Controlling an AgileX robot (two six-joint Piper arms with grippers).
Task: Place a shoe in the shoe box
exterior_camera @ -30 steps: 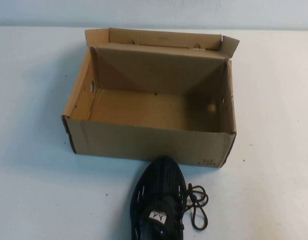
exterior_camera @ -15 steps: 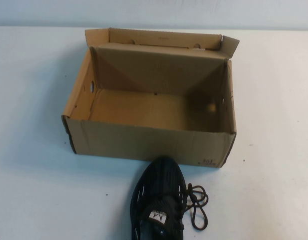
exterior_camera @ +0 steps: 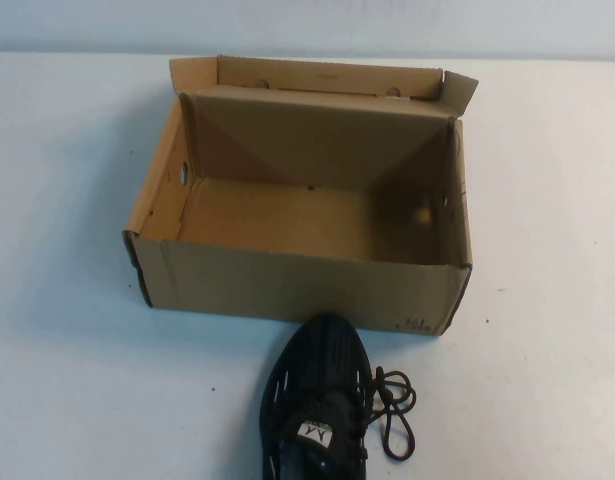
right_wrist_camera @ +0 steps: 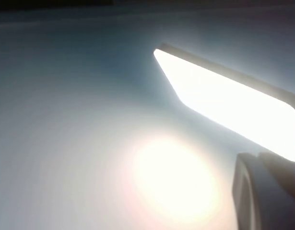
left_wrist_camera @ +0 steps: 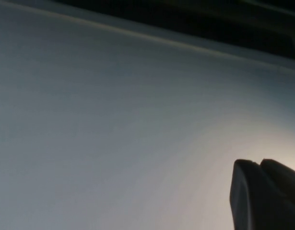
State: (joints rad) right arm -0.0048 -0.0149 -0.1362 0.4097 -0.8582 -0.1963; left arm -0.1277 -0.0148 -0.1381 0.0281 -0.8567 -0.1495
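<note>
The black knit shoe (exterior_camera: 317, 395) lies on the table at the front middle, its toe touching the front wall of the shoe box (exterior_camera: 287, 285). Its white tongue label faces up and its dark laces (exterior_camera: 393, 412) trail to the right. The brown cardboard shoe box stands open and empty, with flaps up at the back. Neither arm shows in the high view. My left gripper (left_wrist_camera: 258, 163) shows only in the left wrist view, fingers together over bare pale surface. My right gripper (right_wrist_camera: 257, 155) shows only in the right wrist view, fingers together, holding nothing.
The white table (exterior_camera: 77, 380) spreads out on both sides of the box. A bright rectangular glare patch (right_wrist_camera: 229, 103) lies in the right wrist view. A dark band (left_wrist_camera: 185, 19) runs along one edge of the left wrist view.
</note>
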